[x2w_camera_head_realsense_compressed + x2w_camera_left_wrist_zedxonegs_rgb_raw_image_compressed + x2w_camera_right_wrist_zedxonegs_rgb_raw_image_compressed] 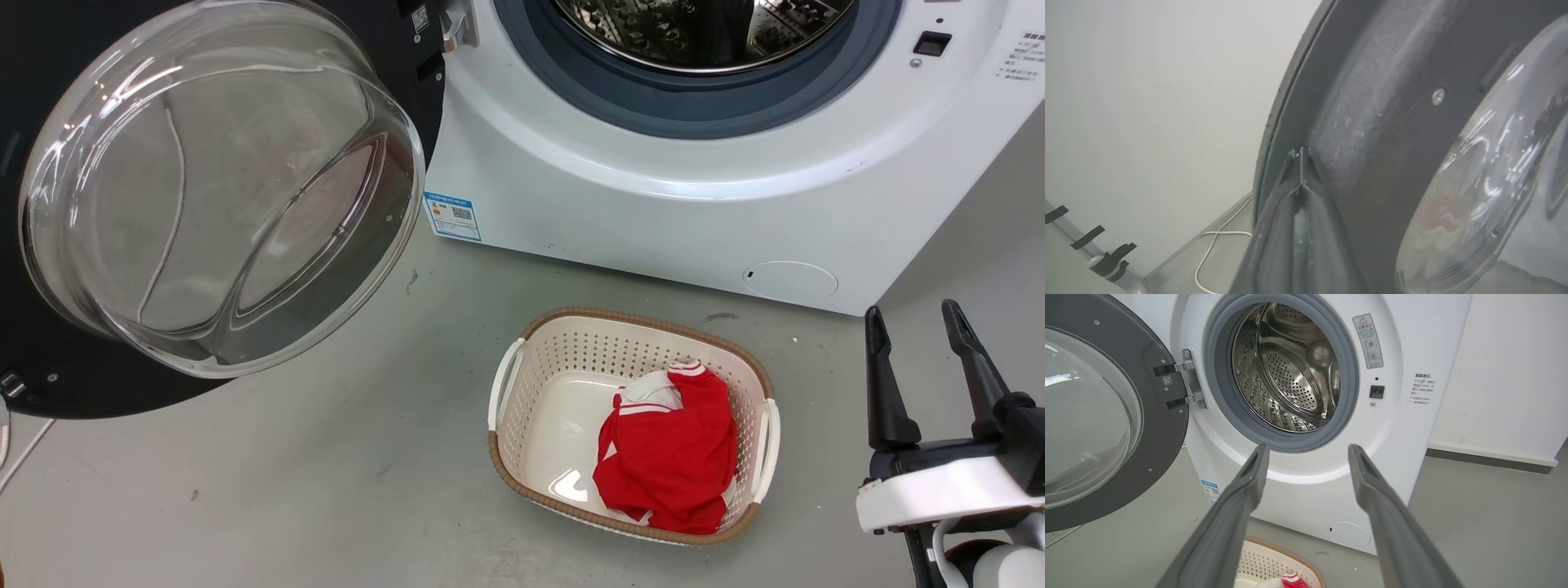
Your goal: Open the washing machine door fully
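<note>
Attention is being drawn to the washing machine door, which is being shown swung wide off the washing machine. It is hanging out on its hinge, well to the left of the right claw. That right claw is being held wide apart, with nothing between its two fingers, and is being pointed at the white front just below the steel drum. Below it and a little to its left, a beige basket is being seen on the floor, a red garment lying inside. Over at the left claw, the fingers are being pressed tight together, tips meeting, with nothing pinched between them. They are being laid right up against the door's dark inner face, close by its rim, with the glass bowl bulging off to this claw's right. A white cable is being shown trailing on the floor to its left.
</note>
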`<state>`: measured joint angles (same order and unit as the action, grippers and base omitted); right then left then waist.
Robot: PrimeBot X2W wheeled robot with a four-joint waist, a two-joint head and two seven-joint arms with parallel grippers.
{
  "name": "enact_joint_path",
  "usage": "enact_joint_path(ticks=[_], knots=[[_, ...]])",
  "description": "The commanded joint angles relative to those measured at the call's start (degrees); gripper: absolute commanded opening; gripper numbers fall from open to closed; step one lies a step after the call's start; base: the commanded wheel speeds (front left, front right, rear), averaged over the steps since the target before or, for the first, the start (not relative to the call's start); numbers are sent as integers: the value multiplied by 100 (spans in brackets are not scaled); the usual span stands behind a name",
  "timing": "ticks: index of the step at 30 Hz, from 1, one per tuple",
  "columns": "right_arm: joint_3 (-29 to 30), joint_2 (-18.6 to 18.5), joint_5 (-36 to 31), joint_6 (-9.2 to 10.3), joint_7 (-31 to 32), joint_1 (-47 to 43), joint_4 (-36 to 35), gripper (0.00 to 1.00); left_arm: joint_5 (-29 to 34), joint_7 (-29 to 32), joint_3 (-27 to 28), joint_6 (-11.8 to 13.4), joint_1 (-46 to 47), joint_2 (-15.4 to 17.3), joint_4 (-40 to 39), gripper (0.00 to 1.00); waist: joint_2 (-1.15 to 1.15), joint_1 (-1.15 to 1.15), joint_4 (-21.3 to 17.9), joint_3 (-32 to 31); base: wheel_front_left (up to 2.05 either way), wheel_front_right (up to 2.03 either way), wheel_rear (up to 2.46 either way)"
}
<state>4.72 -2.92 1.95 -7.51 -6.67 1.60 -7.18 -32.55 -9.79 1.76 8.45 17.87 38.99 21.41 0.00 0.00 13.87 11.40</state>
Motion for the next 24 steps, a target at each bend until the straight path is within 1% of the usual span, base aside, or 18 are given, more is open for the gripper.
enact_joint_path(ticks=[1,4,8,13,14,15,16,21,24], knots=[[2,9,1,4,-9,76,19,100,-13,-8,-99,-78,52,-46,76,0,0,0,-7,-12,0,0,0],[16,9,46,4,-48,42,71,100,26,-162,-66,-20,-59,-90,47,0,0,0,-42,-76,0,0,0],[45,9,108,4,-100,-51,164,100,67,-362,76,167,-426,-212,-260,0,0,0,-87,-236,0,0,0],[39,9,209,4,-154,-143,295,100,218,-498,274,498,-1129,-426,-1024,0,0,0,-163,-484,0,0,0],[39,9,209,4,-154,-143,295,100,218,-498,274,498,-1129,-426,-1024,0,0,0,-163,-484,0,0,0],[23,9,213,4,-168,-188,329,100,300,-507,317,632,-1445,-532,-1386,0,0,0,-207,-581,0,0,0],[18,9,221,4,-176,-197,344,100,334,-512,320,688,-1582,-584,-1580,0,0,0,-231,-625,0,0,0],[-46,9,241,4,-165,-284,401,100,554,-530,82,876,-2157,-920,-2357,0,0,0,-371,-819,0,0,0],[-92,9,239,4,-145,-310,426,100,683,-532,-229,895,-2332,-1125,-2604,0,0,0,-493,-910,0,0,0]])
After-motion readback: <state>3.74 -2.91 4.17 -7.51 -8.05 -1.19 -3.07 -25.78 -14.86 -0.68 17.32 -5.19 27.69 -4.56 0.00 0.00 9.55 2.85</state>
